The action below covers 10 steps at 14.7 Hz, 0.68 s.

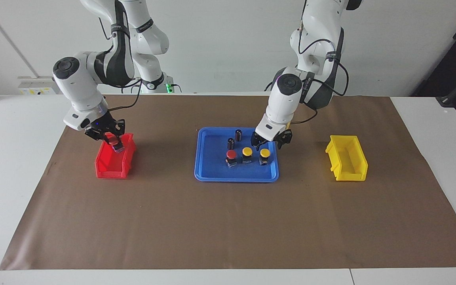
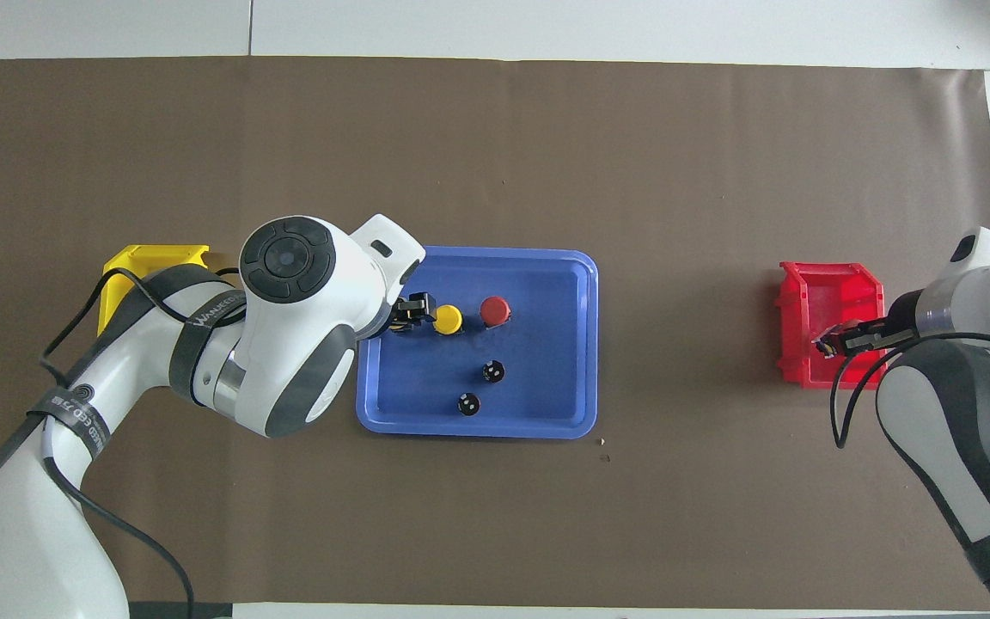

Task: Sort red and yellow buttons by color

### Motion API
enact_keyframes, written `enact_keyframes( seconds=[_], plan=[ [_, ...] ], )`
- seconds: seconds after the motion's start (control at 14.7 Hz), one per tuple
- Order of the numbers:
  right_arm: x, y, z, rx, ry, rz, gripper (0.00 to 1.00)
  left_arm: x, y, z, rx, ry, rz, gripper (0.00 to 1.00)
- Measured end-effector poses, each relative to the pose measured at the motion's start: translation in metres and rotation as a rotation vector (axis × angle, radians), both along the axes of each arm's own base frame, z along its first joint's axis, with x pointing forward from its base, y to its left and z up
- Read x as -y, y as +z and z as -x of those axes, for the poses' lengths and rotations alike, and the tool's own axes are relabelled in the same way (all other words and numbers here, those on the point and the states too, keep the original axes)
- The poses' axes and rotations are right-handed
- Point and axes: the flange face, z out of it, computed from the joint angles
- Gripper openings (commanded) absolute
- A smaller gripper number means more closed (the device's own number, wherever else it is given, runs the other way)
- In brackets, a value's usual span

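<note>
My right gripper (image 1: 113,142) is shut on a red button (image 1: 111,138) and holds it over the red bin (image 1: 105,168); the gripper also shows in the overhead view (image 2: 830,346), at the bin's (image 2: 804,288) edge nearer the robots. In the blue tray (image 1: 212,174) stand a second red button (image 1: 231,154) and two yellow buttons (image 1: 247,151) (image 1: 265,152) in a row. My left gripper (image 1: 270,145) is open, just above the yellow button toward the left arm's end. In the overhead view it (image 2: 409,314) hides that button; the other yellow button (image 2: 448,319) and the red one (image 2: 495,309) show.
Two small dark cylinders (image 1: 238,134) (image 1: 230,143) stand in the tray, nearer the robots than the buttons. A yellow bin (image 1: 346,158) sits toward the left arm's end of the brown mat (image 1: 228,221).
</note>
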Motion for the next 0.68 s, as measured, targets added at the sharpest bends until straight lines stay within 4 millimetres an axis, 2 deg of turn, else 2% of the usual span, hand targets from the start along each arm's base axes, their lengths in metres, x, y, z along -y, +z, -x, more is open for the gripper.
enact_keyframes(
  seconds=[0.2,0.34,0.41,0.48,0.61,0.68],
  plan=[
    [0.005,-0.012,0.007,0.009,0.003,0.000,0.12,-0.001,-0.006,0.001,0.012,0.002,0.007,0.87],
    [0.004,-0.021,0.010,0.036,0.005,0.004,0.14,-0.002,-0.007,0.000,0.019,0.004,0.011,0.70],
    [0.003,-0.026,0.012,0.040,0.007,0.005,0.16,-0.002,-0.007,0.000,0.022,0.005,0.013,0.69],
    [0.003,-0.031,0.015,0.038,0.007,0.005,0.30,-0.003,-0.006,-0.001,0.025,0.007,0.015,0.69],
    [0.002,-0.038,0.017,0.037,0.006,0.004,0.93,-0.003,-0.006,-0.002,0.029,0.008,0.017,0.69],
    [0.002,-0.039,0.017,0.038,0.006,0.004,1.00,-0.003,-0.006,-0.002,0.031,0.008,0.018,0.69]
  ],
)
